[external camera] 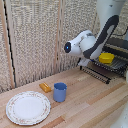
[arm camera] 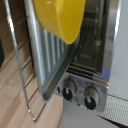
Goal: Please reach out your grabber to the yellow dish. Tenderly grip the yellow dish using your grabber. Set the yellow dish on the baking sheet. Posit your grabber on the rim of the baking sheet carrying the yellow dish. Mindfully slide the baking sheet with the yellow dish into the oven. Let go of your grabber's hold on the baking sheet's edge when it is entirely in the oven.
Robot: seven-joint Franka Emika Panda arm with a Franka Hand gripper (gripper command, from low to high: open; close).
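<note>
At the exterior view's right, the yellow dish (external camera: pixel 105 57) sits on the baking sheet (external camera: pixel 116 64) at the oven (external camera: pixel 119 44) mouth. The hand (external camera: pixel 85 62) is hidden behind the arm, so I cannot tell its state. The sheet looks stiff, thin and slick; grip its front rim squarely, since the light dish may slide.

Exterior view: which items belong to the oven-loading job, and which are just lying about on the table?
Part of the job:
- yellow dish, resting on the baking sheet
- baking sheet
- oven, with its drop-down door open
- robot arm; its end effector is hidden

Just lying about:
- blue cup
- patterned white plate
- small orange block
</note>
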